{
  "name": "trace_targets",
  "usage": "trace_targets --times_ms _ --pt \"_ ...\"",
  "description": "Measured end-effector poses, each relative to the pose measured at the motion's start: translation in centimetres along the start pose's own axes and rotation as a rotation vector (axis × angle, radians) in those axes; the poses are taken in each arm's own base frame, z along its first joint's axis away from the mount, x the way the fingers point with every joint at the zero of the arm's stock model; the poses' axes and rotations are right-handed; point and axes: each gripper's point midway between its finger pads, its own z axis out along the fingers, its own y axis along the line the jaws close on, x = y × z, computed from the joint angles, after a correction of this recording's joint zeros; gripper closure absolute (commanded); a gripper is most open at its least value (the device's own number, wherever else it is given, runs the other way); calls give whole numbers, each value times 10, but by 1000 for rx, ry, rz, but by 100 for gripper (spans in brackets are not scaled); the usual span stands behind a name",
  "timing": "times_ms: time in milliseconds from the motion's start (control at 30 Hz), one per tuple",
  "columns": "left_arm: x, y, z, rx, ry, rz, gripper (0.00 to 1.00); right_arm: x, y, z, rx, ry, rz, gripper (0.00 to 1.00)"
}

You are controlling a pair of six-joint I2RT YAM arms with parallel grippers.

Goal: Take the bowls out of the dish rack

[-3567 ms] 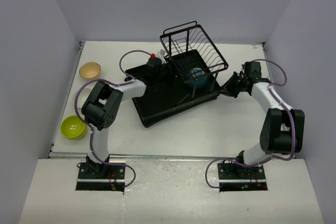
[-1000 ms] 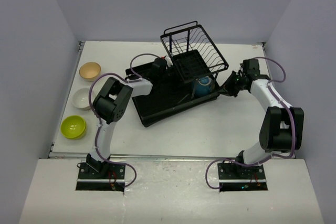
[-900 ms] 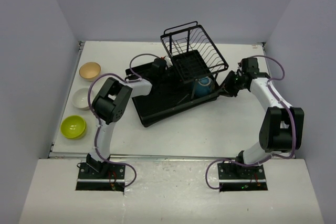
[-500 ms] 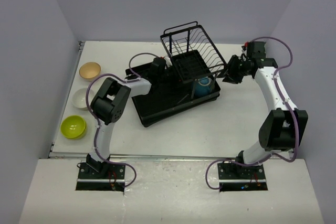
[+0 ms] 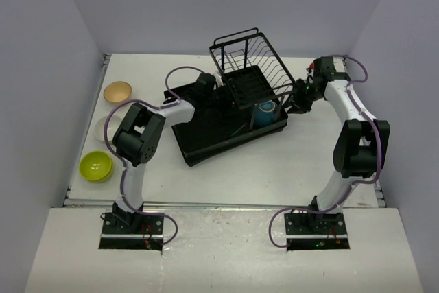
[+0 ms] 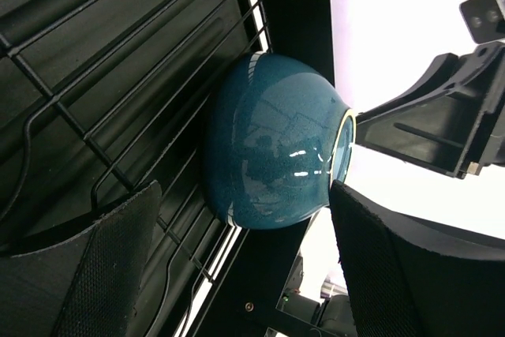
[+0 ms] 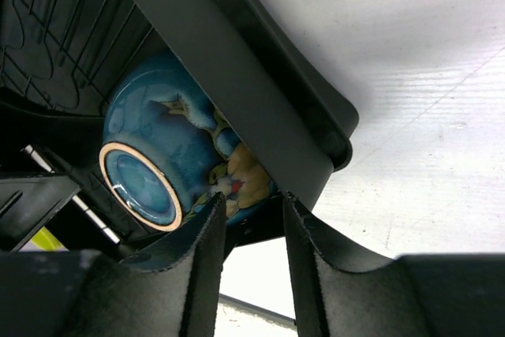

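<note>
A dark blue bowl [image 5: 265, 110] lies on its side at the right end of the black dish rack [image 5: 206, 138], below its wire basket [image 5: 255, 56]. The left wrist view shows the bowl [image 6: 272, 141] just ahead of my left gripper [image 6: 245, 270], whose fingers [image 6: 102, 274] stand wide apart and do not touch it. My right gripper [image 5: 300, 97] sits outside the rack's right rim [image 7: 260, 92]. Its jaws are a little apart with nothing between them, and the bowl's foot [image 7: 142, 183] faces it. A tan bowl [image 5: 117, 91], a cream bowl [image 5: 103, 128] and a lime bowl [image 5: 96, 165] sit on the table at the left.
My left arm reaches across the ribbed tray from the left. Its elbow [image 5: 139, 135] partly covers the cream bowl. Grey walls close in the table on three sides. White tabletop [image 5: 274, 162] lies in front of the rack.
My right gripper has opened and moved slightly up and back at the rack's right corner, beside the wire basket. The left gripper has edged toward the blue bowl. A cream bowl appeared at the left earlier.
</note>
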Motion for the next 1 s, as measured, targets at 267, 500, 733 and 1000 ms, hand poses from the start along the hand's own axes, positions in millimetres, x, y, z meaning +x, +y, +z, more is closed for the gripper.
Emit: trace_targets --times_ms 267,500,733,1000 --pt "3 3 -10 -12 -5 -7 11 2 -1 7 -16 12 -2 77" --pt "14 12 -17 -38 24 -23 11 9 2 18 -29 49 -2 76" --pt "18 12 -23 -41 26 -26 11 10 2 19 -30 54 -3 77" --pt "17 11 -24 -27 15 -51 10 7 4 16 -27 46 -5 77"
